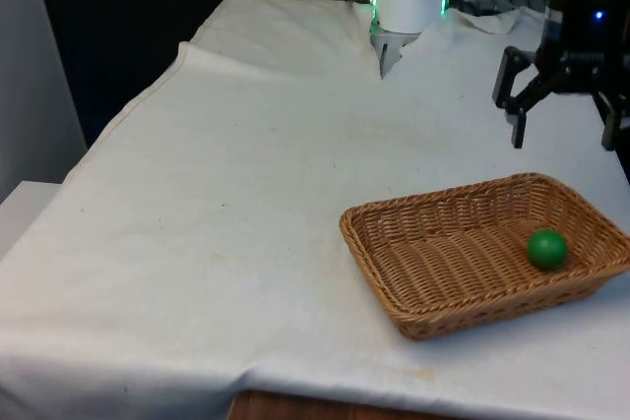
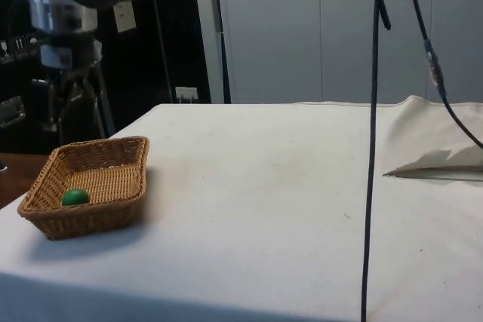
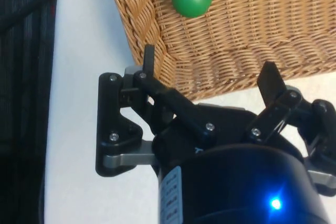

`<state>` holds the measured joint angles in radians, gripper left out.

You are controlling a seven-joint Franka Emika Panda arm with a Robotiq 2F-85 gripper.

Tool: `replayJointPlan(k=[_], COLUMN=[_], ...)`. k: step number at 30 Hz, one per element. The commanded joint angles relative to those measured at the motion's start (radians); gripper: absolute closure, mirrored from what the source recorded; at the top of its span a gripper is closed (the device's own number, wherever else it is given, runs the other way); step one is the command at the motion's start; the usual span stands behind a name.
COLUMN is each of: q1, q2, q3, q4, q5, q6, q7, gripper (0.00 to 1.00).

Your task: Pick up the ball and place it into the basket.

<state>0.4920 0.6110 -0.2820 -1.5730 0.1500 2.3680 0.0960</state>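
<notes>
Front view: ball (image 1: 546, 249) sits in the basket (image 1: 443, 211) below the empty, spread claw (image 1: 563, 121); placing looks done, only retreat remains.

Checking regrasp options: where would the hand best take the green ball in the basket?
Across the ball's middle, coming straight down from above: it is round and lies on the basket's floor near a wall, so the raised walls block side approaches.
</notes>
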Motion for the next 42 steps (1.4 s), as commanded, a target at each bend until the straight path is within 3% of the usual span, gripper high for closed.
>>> replayJointPlan(k=[1,15,20,31,42], q1=[0.003,-0.003,-0.003,-0.008,-0.01], q2=[-0.008,-0.088,-0.153,-0.219,-0.327], q3=[-0.004,-0.008,-0.022,-0.036,-0.063], q4=[0.001,-0.032,-0.119,-0.217,-0.373], q5=[-0.006,-0.021,-0.025,-0.022,-0.03], q6=[-0.016,-0.068,-0.044,-0.035,0.011], q7=[0.004,-0.007,-0.032,-0.063,-0.106], gripper=[0.0,0.0,0.0,0.0,0.0])
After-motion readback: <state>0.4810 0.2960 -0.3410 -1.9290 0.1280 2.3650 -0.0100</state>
